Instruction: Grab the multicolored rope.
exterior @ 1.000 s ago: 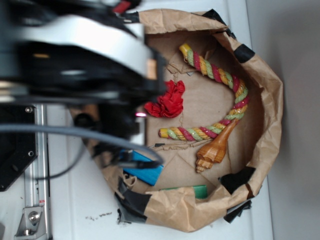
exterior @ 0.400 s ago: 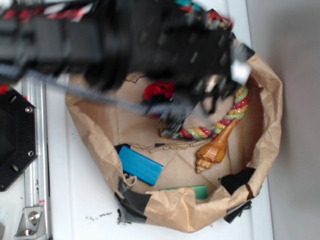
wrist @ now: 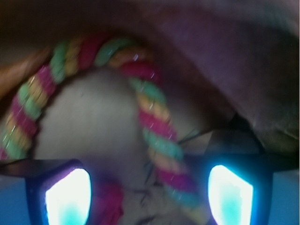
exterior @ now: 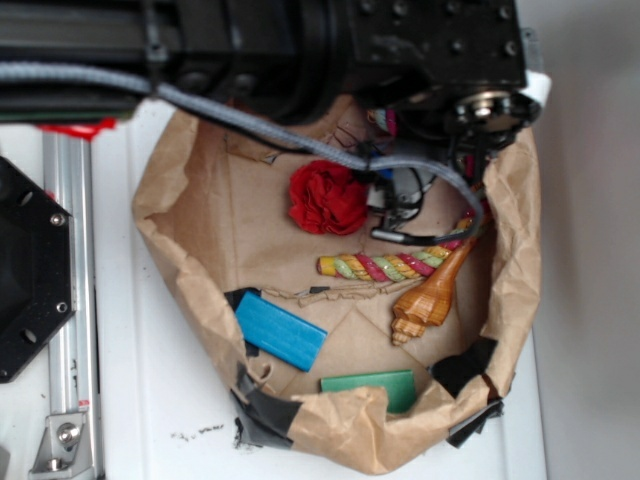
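While our gripper [wrist: 149, 194] hangs wide open and empty over the rope [wrist: 157, 143] curving between its fingers [wrist: 68, 197] inside the paper bag [exterior: 515, 270], we could snag the bag's wall.

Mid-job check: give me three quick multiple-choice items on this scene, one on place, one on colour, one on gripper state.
1. Where does the seashell lie?
A. Touching the multicolored rope
B. On the blue block
C. Outside the paper bag

2. What colour is the block nearest the bag's bottom edge?
A. Red
B. Green
C. Yellow

3. How does the gripper stand in the wrist view?
A. Shut on the rope
B. Shut on nothing
C. Open, rope between the fingers

Answers: 1 A, its tip meets the rope's bend. 2 B, the green block lies there. 3 C, both fingers stand apart beside the strand.
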`<state>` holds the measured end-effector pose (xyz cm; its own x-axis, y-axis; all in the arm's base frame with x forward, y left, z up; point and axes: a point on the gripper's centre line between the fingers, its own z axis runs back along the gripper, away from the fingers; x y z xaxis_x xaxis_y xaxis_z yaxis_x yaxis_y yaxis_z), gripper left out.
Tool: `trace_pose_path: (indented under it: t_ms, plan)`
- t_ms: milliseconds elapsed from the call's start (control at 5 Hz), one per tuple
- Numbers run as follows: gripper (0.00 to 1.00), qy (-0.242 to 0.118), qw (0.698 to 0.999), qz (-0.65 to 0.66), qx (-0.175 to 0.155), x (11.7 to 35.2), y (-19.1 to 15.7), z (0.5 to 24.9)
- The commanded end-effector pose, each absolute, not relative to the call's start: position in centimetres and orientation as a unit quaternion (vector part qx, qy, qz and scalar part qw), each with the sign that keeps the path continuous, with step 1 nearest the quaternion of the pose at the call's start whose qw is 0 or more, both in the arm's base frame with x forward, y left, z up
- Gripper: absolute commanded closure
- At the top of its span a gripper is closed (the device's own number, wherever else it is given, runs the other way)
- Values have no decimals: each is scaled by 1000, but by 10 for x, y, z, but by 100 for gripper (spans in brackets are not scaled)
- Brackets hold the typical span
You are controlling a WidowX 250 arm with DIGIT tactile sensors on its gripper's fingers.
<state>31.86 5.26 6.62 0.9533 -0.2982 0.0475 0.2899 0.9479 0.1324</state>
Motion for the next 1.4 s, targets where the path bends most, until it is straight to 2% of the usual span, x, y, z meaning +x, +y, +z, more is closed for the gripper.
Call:
trace_pose_path:
  t_ms: [0,200,400,600,800,1200]
  plan:
    - [0,-32,962,-245,114,332,45,20]
    - [0,3,949,-295,116,327,32,8]
    - [100,-3,961,-263,86,326,36,10]
    - [100,-23,961,-254,105,322,35,21]
    - [100,-53,966,-239,83,318,34,39]
    - [100,-80,958,-264,78,304,8,64]
